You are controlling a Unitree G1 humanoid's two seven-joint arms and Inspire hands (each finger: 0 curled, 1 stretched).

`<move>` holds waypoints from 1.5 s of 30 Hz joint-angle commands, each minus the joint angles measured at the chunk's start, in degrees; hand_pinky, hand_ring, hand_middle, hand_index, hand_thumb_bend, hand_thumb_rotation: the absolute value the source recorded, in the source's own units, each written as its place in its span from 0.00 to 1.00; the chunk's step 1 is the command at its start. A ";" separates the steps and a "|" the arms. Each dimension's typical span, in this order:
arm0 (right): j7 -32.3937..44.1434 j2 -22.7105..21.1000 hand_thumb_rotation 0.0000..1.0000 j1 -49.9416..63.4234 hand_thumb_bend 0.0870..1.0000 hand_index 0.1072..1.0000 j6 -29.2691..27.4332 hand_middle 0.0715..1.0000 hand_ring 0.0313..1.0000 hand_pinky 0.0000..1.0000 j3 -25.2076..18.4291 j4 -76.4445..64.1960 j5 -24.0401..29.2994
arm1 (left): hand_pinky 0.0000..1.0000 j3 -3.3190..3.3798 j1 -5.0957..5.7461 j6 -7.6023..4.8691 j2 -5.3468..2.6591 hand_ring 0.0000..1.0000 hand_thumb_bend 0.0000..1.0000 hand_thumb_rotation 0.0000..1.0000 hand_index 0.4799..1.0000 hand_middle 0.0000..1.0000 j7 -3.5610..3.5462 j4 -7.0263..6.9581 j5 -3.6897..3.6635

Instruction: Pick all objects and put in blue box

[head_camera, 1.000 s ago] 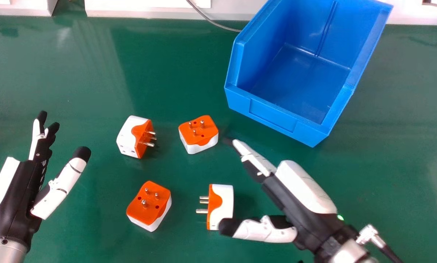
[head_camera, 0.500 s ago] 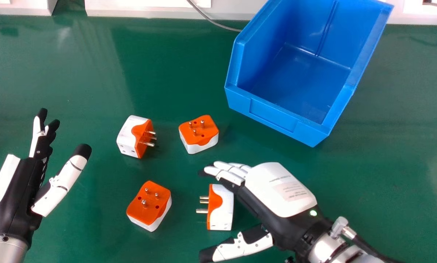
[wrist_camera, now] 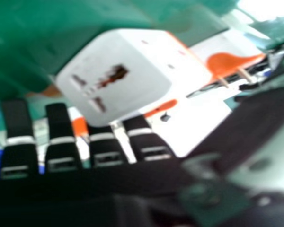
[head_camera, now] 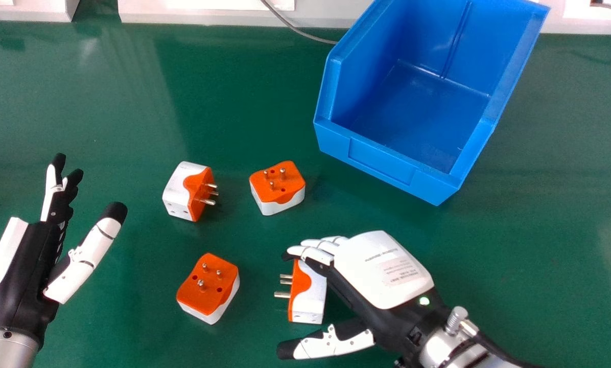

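Right hand: The right hand [head_camera: 382, 271] is at the near side of the table [head_camera: 106, 112], right of the middle, its fingers and thumb wide apart. It holds nothing that I can see.
Nearest adapter: The orange and white adapter [head_camera: 310, 301] lies on its side between these fingers and the thumb, its pins toward the left. The fingers cover its far corner, and the thumb is apart from it. If the fingers touch it, I cannot tell. In the right hand view a white body is close to the fingertips, but it is blurred.
Other adapters: Left of it is the near left adapter [head_camera: 206, 289], pins up. Farther back, the far left adapter [head_camera: 178, 191] lies on its side, pins toward the right. Beside it, a little apart, is the middle adapter [head_camera: 277, 189], pins up.
Blue box: The blue box [head_camera: 382, 161] stands turned at the far right. Its low front wall faces the adapters.
In the way: The back of the right hand lies between the nearest adapter and the box.
Left hand: The left hand [head_camera: 22, 266] is at the left edge, beside the left adapters.
Far edge: A grey cable [head_camera: 300, 32] runs before the white panels [head_camera: 208, 15] to behind the box.
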 commanded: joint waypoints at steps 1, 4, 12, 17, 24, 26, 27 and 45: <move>-0.66 0.19 0.76 -1.36 0.57 0.78 1.17 0.81 0.80 0.69 0.42 1.45 0.05 | 1.00 0.58 -0.03 -0.33 0.78 1.00 0.56 0.77 1.00 1.00 0.22 -1.11 -0.57; -1.07 0.61 0.75 -3.00 0.56 0.78 2.29 0.81 0.80 0.70 1.27 3.44 -0.27 | 1.00 0.63 -0.25 -0.14 0.85 1.00 0.56 0.76 1.00 1.00 0.24 -0.92 -0.63; -1.61 1.61 0.76 -6.66 0.54 0.79 5.39 0.82 0.81 0.71 3.16 7.65 -0.99 | 1.00 0.69 -0.63 -0.38 1.09 1.00 0.56 0.74 1.00 1.00 -0.34 -0.37 -1.17; -1.51 2.08 0.66 -8.47 0.54 0.80 7.32 0.83 0.82 0.72 4.46 9.62 -1.86 | 1.00 0.86 -0.21 0.55 0.93 1.00 0.59 0.73 1.00 1.00 -0.16 -1.47 -1.28; -4.00 2.37 0.44 -10.21 0.55 0.80 7.93 0.82 0.81 0.70 6.20 13.24 -1.81 | 1.00 0.89 -0.10 0.83 1.19 1.00 0.58 0.73 1.00 1.00 -0.61 -2.06 -1.63; -4.56 2.46 0.36 -10.41 0.58 0.79 7.97 0.82 0.81 0.70 6.55 14.14 -1.63 | 1.00 0.91 -0.07 0.80 1.20 1.00 0.58 0.72 1.00 1.00 -0.48 -2.20 -1.57; -4.69 2.45 0.34 -10.48 0.58 0.80 8.01 0.82 0.81 0.71 6.72 14.39 -1.59 | 1.00 0.92 -0.04 0.72 1.24 1.00 0.57 0.72 1.00 1.00 -0.44 -2.21 -1.52; -5.73 1.51 0.48 -9.60 0.56 0.80 7.53 0.83 0.82 0.71 7.52 13.28 0.19 | 1.00 1.09 -0.04 1.49 1.66 1.00 0.58 0.74 1.00 1.00 -0.40 -2.55 -1.38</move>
